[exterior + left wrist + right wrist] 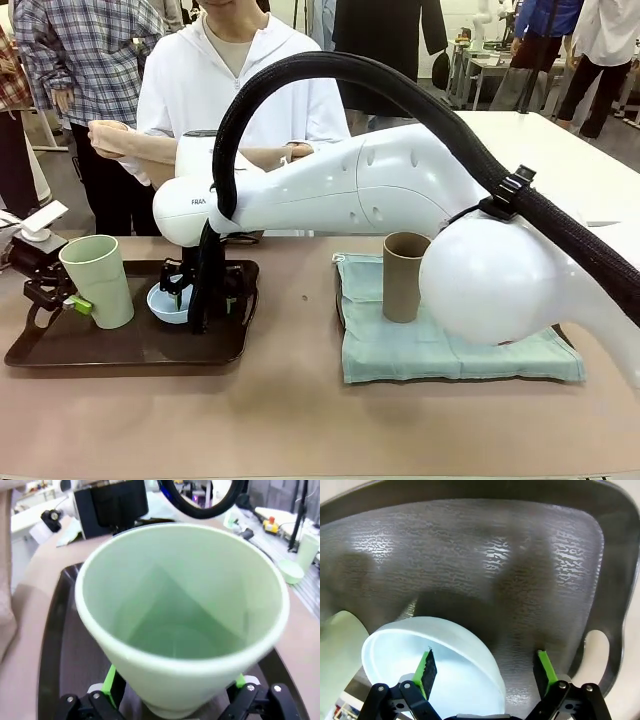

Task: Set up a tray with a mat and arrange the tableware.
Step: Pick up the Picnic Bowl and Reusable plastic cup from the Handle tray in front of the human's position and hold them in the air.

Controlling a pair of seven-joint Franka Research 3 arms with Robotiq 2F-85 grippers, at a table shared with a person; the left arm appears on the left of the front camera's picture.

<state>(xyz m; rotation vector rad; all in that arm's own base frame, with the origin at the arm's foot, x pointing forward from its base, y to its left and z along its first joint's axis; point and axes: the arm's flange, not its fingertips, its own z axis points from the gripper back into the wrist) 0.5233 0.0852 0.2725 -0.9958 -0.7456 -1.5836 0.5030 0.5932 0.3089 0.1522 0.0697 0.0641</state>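
- My left pincer (175, 680) stands wide open with the pale green cup (180, 620) between its fingers, the green pads flanking the cup's base. I cannot tell whether either pad touches the wall.
- My right pincer (485, 672) is also open. One pad hangs above the inside of the light blue bowl (395, 655), and the other stands outside the bowl's rim, over bare dark tray (495, 555). It grips nothing.
- Both pieces stand on that tray, the cup just beside the bowl, so I judge neither has been moved to its place yet.
- Well beyond the right pincer, back along its own arm, the mat (420, 355) lies spread out with the tan-brown cup (404, 275) upright on it. A dark rim (339, 305) shows at the mat's edge, which I take for a second tray beneath.
- My reading: the mat and one cup are done, while the green cup and blue bowl remain.
- The right arm's elbow joint (490, 280) covers much of the mat, so anything set there is hidden from me.
- Farthest off, a person (240, 80) stands behind the table, hands clear of the trays.
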